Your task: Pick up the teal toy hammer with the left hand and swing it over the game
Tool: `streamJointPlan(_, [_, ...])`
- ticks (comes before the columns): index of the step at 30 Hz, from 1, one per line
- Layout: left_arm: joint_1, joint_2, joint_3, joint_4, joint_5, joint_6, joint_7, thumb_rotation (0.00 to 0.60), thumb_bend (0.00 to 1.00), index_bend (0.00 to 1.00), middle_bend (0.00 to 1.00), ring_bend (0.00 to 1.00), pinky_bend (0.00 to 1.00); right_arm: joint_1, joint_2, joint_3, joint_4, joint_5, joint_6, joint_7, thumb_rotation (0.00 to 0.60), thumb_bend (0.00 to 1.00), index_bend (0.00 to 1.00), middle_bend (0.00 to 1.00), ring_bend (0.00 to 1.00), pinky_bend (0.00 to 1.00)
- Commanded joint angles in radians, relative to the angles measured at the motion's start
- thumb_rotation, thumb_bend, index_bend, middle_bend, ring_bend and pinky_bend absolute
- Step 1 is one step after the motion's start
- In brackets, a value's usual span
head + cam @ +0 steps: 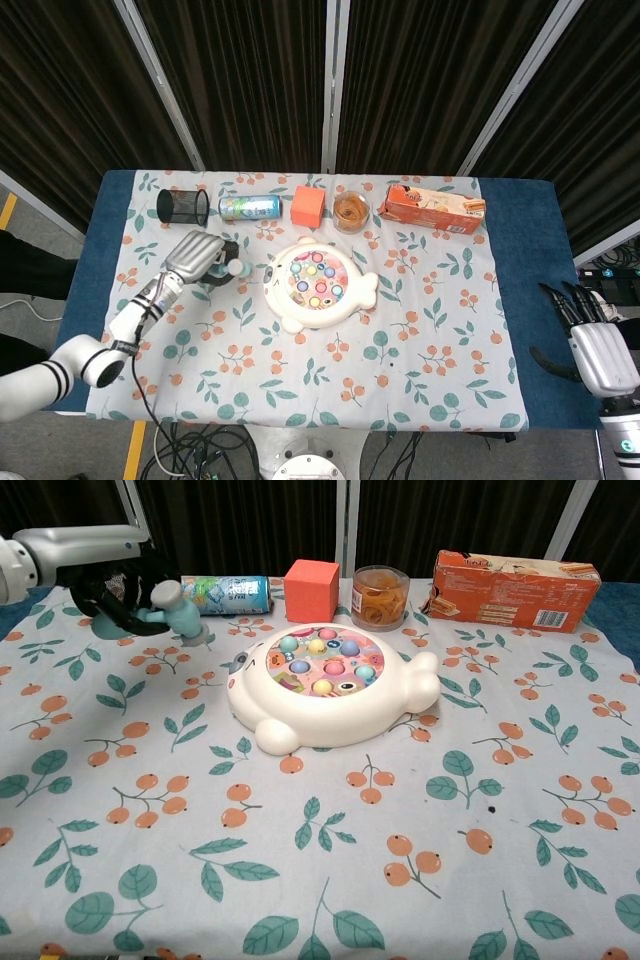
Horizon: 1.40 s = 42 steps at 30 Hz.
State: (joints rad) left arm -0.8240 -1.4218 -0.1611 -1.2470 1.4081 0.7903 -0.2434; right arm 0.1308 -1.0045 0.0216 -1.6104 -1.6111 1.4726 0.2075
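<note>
My left hand (pixel 195 258) (pixel 120 585) grips the teal toy hammer (pixel 172 610) (pixel 230 270) and holds it in the air, left of the game. The hammer's head points toward the game. The game (pixel 318 282) (pixel 330 685) is a white fish-shaped board with coloured round buttons, sitting mid-table. My right hand (pixel 600 345) hangs off the table's right edge, fingers apart and holding nothing; the chest view does not show it.
Along the far edge stand a black mesh cup (pixel 182 207), a lying drink can (pixel 249 207) (pixel 223 593), an orange cube (pixel 308 205) (pixel 311 590), a jar (pixel 350 211) (pixel 380 597) and an orange box (pixel 432 208) (pixel 515 588). A floral cloth (pixel 330 860) covers the table.
</note>
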Motion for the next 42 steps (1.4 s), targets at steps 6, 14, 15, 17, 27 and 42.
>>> streamJointPlan(6, [-0.148, 0.029, -0.045, 0.001, -0.025, -0.197, -0.055, 0.6, 0.7, 0.67, 0.69, 0.56, 0.59, -0.009, 0.005, -0.003, 0.001, -0.006, 0.013, 0.002, 0.6, 0.15, 0.02, 0.17, 0.0, 0.0])
streamJointPlan(14, [-0.252, -0.01, -0.062, 0.05, -0.115, -0.343, -0.007, 0.6, 0.72, 0.67, 0.7, 0.58, 0.6, -0.014, 0.001, -0.003, 0.014, 0.002, 0.015, 0.02, 0.6, 0.15, 0.02, 0.17, 0.0, 0.0])
streamJointPlan(15, [-0.26, -0.015, -0.065, 0.056, -0.129, -0.352, -0.004, 0.6, 0.72, 0.67, 0.7, 0.58, 0.6, -0.014, 0.001, -0.003, 0.016, 0.003, 0.014, 0.022, 0.6, 0.15, 0.02, 0.17, 0.0, 0.0])
streamJointPlan(17, [-0.276, -0.024, -0.074, 0.066, -0.162, -0.372, 0.001, 0.6, 0.73, 0.68, 0.71, 0.58, 0.6, -0.013, 0.001, -0.002, 0.019, 0.004, 0.012, 0.026, 0.6, 0.15, 0.02, 0.17, 0.0, 0.0])
streamJointPlan(27, [-0.351, -0.045, -0.073, 0.099, -0.278, -0.445, 0.066, 0.6, 0.75, 0.69, 0.71, 0.59, 0.61, -0.013, -0.003, 0.001, 0.037, 0.014, 0.006, 0.047, 0.6, 0.15, 0.02, 0.17, 0.0, 0.0])
streamJointPlan(42, [-0.417, -0.03, -0.019, 0.072, -0.409, -0.433, 0.19, 0.6, 0.75, 0.69, 0.72, 0.59, 0.62, -0.023, -0.006, 0.001, 0.052, 0.017, 0.017, 0.065, 0.6, 0.15, 0.02, 0.17, 0.0, 0.0])
